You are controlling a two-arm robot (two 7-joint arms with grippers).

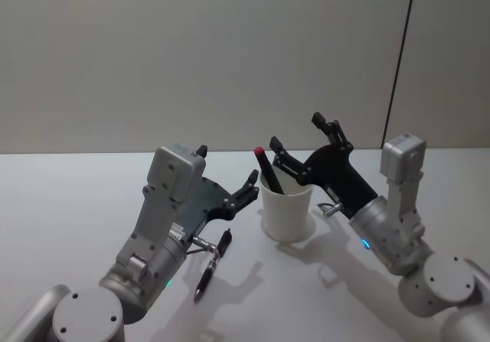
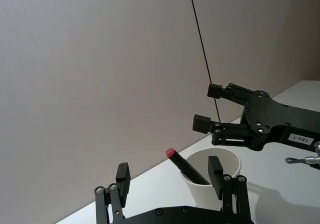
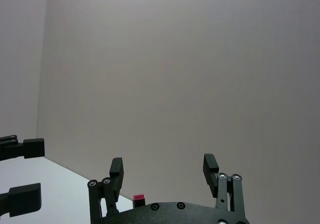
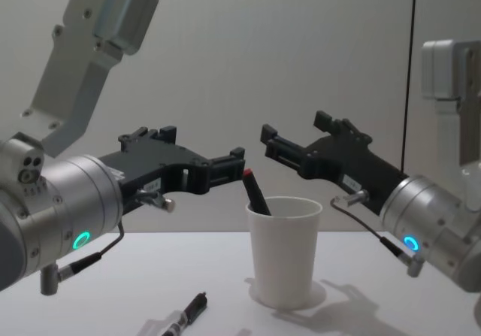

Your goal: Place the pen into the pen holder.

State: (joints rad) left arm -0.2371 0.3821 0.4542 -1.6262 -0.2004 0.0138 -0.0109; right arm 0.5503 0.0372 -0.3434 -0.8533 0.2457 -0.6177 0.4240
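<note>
Well, a black pen (image 1: 212,266) lies on the table (image 1: 92,204) near us, close to our left gripper (image 1: 227,165), whose jaws are apart and empty. Farther on, the white cup (image 1: 287,213) holds a red-tipped pen (image 1: 269,171). Our right gripper (image 1: 295,131) hangs near it, jaws apart too. Next we likely draw our right gripper back from the cup.

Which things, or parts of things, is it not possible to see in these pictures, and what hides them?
1. Every view: the lower part of the red-tipped pen is hidden inside the pen holder.
2. Chest view: the second pen, lying flat, is cut off by the bottom edge.
3. Right wrist view: the right gripper covers the pen holder with its body.
4. Left wrist view: the left gripper covers the holder's base.
</note>
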